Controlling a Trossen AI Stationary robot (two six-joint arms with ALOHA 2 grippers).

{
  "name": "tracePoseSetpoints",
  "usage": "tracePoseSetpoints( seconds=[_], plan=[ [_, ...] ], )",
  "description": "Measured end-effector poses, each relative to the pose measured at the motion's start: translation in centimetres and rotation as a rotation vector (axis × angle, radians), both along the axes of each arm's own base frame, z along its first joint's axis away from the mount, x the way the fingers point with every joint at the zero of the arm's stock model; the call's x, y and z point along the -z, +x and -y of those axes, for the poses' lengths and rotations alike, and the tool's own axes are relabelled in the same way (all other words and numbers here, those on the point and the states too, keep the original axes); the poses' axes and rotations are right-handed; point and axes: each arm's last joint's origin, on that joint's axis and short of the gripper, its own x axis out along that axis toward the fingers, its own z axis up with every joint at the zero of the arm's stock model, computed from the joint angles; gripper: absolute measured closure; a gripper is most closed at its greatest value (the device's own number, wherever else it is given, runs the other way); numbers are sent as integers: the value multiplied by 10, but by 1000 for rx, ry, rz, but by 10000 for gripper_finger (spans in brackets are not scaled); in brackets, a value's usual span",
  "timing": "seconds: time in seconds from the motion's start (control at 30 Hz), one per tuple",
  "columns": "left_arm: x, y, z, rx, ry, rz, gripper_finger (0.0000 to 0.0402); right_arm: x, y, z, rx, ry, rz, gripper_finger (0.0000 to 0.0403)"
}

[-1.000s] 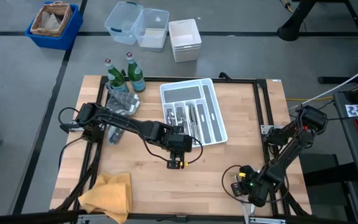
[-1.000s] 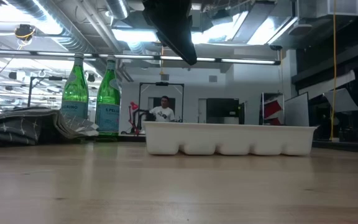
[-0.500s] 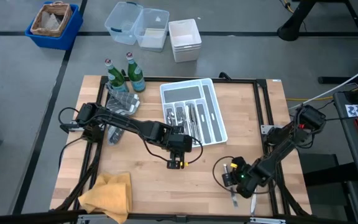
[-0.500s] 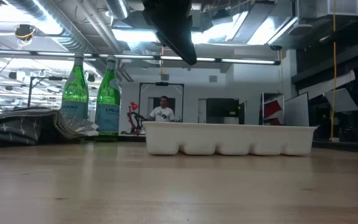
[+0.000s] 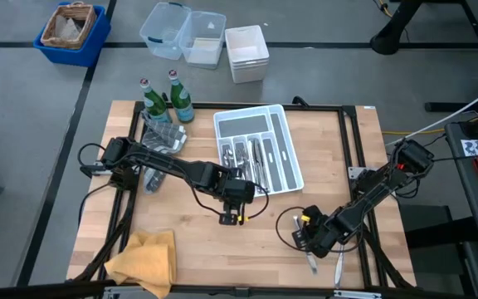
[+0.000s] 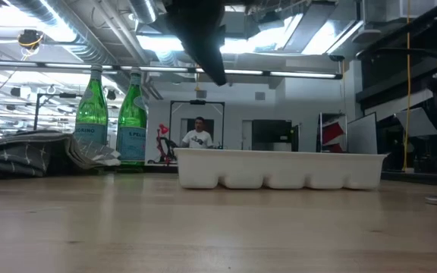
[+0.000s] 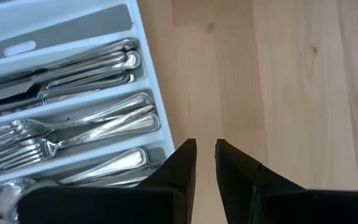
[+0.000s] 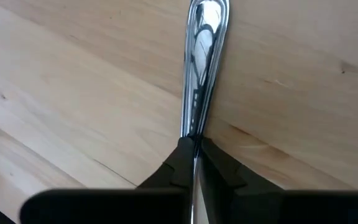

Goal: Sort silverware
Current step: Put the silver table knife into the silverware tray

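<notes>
A white compartmented tray [image 5: 293, 158] at the table's middle holds sorted silverware [image 7: 73, 124], forks and other pieces side by side. My left gripper [image 7: 205, 146] hovers at the tray's near end [image 5: 232, 209]. It is open by a narrow gap with nothing between its fingers. My right gripper [image 5: 309, 239] stands at the near right of the table, shut on one silver piece [image 8: 202, 56]. Another piece [image 5: 337, 267] lies near the right front corner. My right gripper pinches the silver piece's slim handle [image 8: 194, 127] between its two fingers, some way back from the rounded handle end [image 8: 207, 15]. The fingers slant steeply down from above. The piece lies about level, low over the wood; whether it touches the table I cannot tell.
Two green bottles [image 5: 166, 100] and a grey folded cloth [image 5: 163, 137] stand at the far left of the table. A yellow cloth [image 5: 143, 259] lies at the near left corner. A black frame [image 5: 351, 141] runs along the table's right side. Bare wood stretches between the two grippers.
My right gripper has gone toward the table's left edge along the near side, rolling its wrist, and has carried the silver piece with it. It stays shut on it.
</notes>
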Motion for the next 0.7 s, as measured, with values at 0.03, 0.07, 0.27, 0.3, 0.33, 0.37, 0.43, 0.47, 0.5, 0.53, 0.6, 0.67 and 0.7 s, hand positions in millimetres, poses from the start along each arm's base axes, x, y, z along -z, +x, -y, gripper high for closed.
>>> tracePoseSetpoints(
  seconds=[0.03, 0.07, 0.27, 0.3, 0.33, 0.37, 0.43, 0.47, 0.5, 0.53, 0.6, 0.67, 0.7],
  plan=[
    [0, 0, 0, 0, 1, -4, 353, 0, 0, 0, -3, -1, 0, 380],
    [0, -1, 0, 0, 1, -6, 353, 0, 0, 0, -6, -3, 2, 379],
    [0, -2, 5, 7, -1, -6, 353, 0, 1, 0, -45, -37, 25, 375],
    [0, -2, 6, 10, -1, -6, 353, 0, 1, 0, -46, -37, 24, 369],
    [0, -2, 8, 16, -1, -6, 353, 0, 1, 0, -46, -36, 21, 362],
    [0, -3, 11, 22, -1, -6, 353, 0, 0, 1, -48, -35, 17, 354],
    [0, -4, 16, 35, -2, -6, 353, 0, 0, 1, -48, -36, 14, 336],
    [0, -5, 19, 40, -3, -6, 353, 0, 0, 1, -48, -36, 14, 328],
    [0, -6, 22, 43, -6, -6, 353, 0, 0, 1, -49, -36, 14, 321],
    [0, -7, 25, 47, -8, -6, 353, 0, 0, 1, -49, -35, 15, 315],
    [0, -10, 32, 64, -6, -11, 353, 0, 0, 0, -51, -29, 12, 308],
    [-2, -13, 37, 75, -7, -15, 353, 0, 0, 0, -58, -10, -4, 305],
    [-7, -17, 39, 77, -12, -8, 353, 0, 0, 0, -61, -1, -12, 305]
  ],
)
